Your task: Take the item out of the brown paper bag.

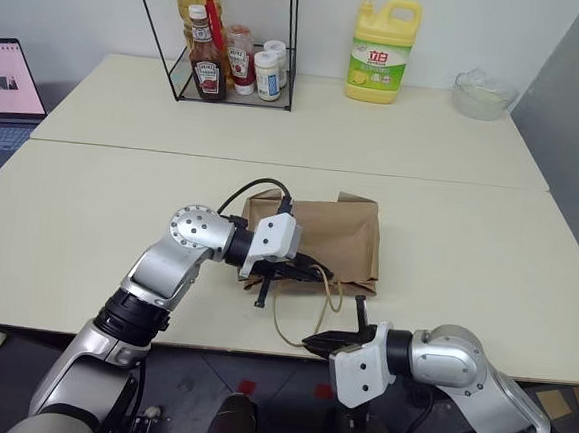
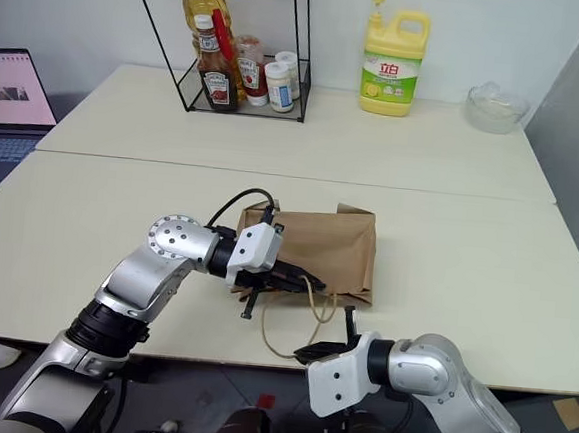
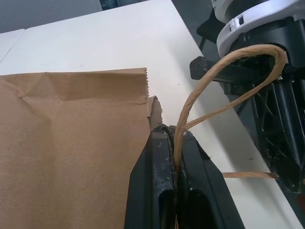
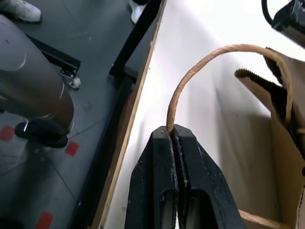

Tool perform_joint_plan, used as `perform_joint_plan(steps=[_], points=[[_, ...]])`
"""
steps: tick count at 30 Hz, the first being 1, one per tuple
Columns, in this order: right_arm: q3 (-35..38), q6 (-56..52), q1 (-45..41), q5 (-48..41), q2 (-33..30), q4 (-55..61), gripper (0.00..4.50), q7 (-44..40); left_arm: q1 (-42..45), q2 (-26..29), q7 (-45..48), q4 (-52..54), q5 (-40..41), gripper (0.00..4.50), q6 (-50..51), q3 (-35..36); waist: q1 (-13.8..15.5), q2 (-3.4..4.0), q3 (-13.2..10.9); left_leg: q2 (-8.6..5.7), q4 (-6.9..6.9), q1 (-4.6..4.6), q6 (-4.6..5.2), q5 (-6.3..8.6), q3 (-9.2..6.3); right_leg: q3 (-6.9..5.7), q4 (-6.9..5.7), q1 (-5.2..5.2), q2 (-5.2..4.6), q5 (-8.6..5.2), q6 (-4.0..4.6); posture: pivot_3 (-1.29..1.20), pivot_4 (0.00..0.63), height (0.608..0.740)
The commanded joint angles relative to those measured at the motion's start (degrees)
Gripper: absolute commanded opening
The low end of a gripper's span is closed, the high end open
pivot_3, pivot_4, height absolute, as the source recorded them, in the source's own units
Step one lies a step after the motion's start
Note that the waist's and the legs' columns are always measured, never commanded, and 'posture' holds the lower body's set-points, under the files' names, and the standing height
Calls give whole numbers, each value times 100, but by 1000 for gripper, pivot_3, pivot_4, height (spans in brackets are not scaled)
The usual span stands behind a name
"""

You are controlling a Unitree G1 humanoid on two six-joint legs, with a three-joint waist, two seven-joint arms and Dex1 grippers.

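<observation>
1. Head views: one bag lies flat on the bench; its contents are hidden. Two cord handles.
2. Left wrist: left claw clamped on one handle.
3. Right wrist: right claw clamped on the other.

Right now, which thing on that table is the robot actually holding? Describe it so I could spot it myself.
Look at the nearer cream table, at its middle. A creased brown paper bag lies flat there, with thin cord handles; the left tool and right tool each pinch one. Everything else, bottles and a yellow jug, stands at the far wall.
</observation>
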State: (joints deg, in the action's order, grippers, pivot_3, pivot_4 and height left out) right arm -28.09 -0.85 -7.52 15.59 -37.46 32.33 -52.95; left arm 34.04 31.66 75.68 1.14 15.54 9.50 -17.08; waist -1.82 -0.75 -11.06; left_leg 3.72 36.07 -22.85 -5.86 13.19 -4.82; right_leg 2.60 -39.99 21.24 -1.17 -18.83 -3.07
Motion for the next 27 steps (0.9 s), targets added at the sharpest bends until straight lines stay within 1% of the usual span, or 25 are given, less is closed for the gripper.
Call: perform_joint_plan(steps=[1, 4, 8, 14, 18, 22, 27], points=[[38, 102, -51, -36, -83, 20, 33, -100, 88, -29, -97, 96, 109, 0, 93, 171, 0, 0, 0, 0, 0, 0, 0, 0, 0, 0, 0, 0, 0, 0, 0, 0, 150, 740], [-52, 15, 14, 5, -155, -14, 33, -209, 210, -86, -198, 83, 273, 0, 440, 288, 0, 0, 0, 0, 0, 0, 0, 0, 0, 0, 1, 0, 0, 0, 0, 0, 150, 740], [-204, -142, 84, 171, -236, -90, 33, -356, 776, -263, -522, -62, 705, 0, 1387, 614, 7, -2, -1, 0, 2, -3, 0, 0, -1, -4, 0, 0, 0, 0, 0, 0, 150, 740], [-366, -258, 137, 323, -294, -99, 33, -460, 1369, -482, -938, -346, 898, 0, 2088, 877, 2, -2, -1, -1, 0, -4, 0, 0, -1, -2, 3, 1, 0, 0, -1, 0, 150, 740], [-439, -329, 176, 398, -292, -82, 33, -500, 1570, -531, -1051, -534, 851, 0, 2152, 924, 3, -2, -1, -1, 0, -4, -1, 0, -1, -2, 3, 2, -1, 0, -1, 0, 150, 740], [-494, -397, 214, 433, -291, -44, 33, -520, 1787, -565, -1118, -887, 714, 0, 1914, 952, 7, -3, -1, -1, 0, -4, -4, -2, 0, -2, 3, 1, -1, 0, -1, 0, 150, 740], [-541, -472, 233, 474, -279, 20, 33, -556, 2135, -671, -1221, -1249, 791, 0, 1922, 1100, 11, -6, -2, -2, 0, -7, -4, -2, -1, -4, 5, 2, -2, 0, -1, 0, 150, 740]])
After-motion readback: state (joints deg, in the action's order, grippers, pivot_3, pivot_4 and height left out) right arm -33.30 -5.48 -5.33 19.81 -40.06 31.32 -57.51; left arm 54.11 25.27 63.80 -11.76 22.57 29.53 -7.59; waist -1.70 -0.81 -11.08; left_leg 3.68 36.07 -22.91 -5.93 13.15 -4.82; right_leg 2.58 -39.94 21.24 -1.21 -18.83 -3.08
